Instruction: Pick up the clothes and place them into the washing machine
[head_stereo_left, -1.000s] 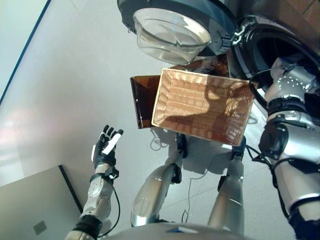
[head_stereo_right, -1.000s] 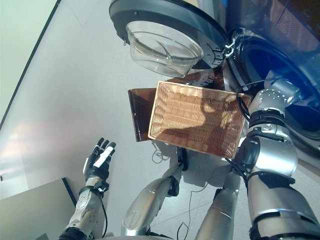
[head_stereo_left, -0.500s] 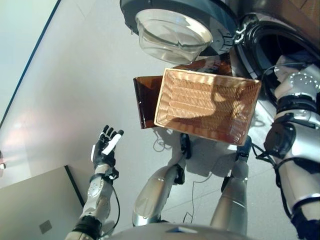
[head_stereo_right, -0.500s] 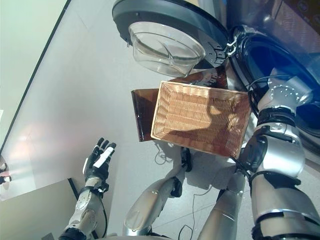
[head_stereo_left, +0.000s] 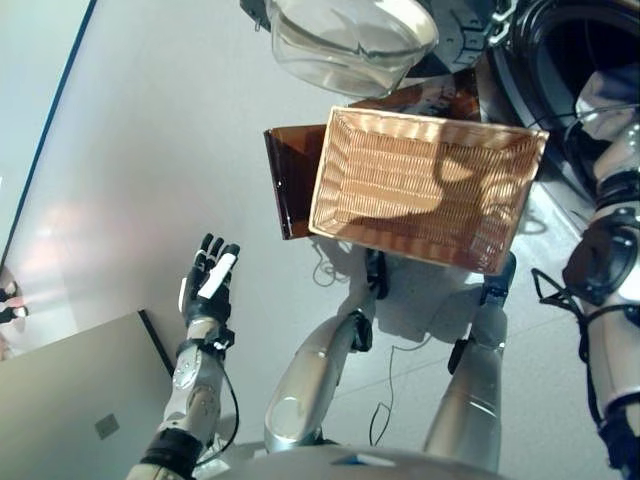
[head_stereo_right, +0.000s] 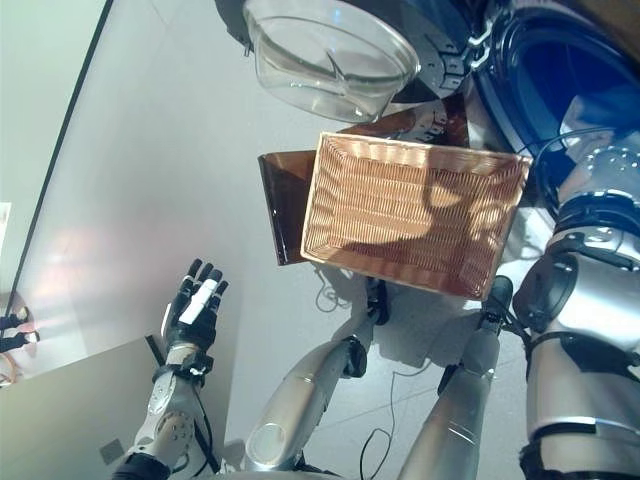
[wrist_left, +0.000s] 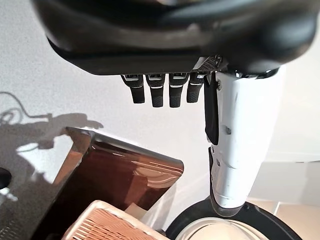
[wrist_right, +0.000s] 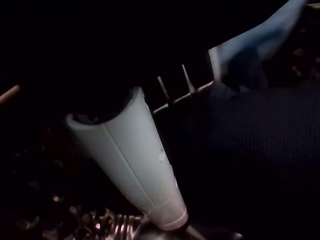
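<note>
The shallow wicker basket (head_stereo_left: 322, 185) rests empty on the low dark brown box (head_stereo_left: 288, 190) beside the washing machine. The machine's round door (head_stereo_left: 350, 35) stands open above the basket. My right arm (head_stereo_left: 618, 150) reaches into the dark drum (head_stereo_left: 565, 50). In the right wrist view my right hand (wrist_right: 132, 162) shows its white-covered thumb inside the drum, next to dark navy cloth (wrist_right: 255, 155) and a light blue piece of cloth (wrist_right: 267, 37). My left hand (head_stereo_left: 205, 290) is open and empty, held over the floor to the left of the basket.
A grey flat panel (head_stereo_left: 70, 410) lies at the lower left, below my left hand. The pale floor (head_stereo_left: 150, 150) spreads out to the left of the box. The brown box and the door's rim also show in the left wrist view (wrist_left: 115, 175).
The whole view has shifted, so the camera has moved. My right arm reaches further toward the drum. My left hand stays open in the same place.
</note>
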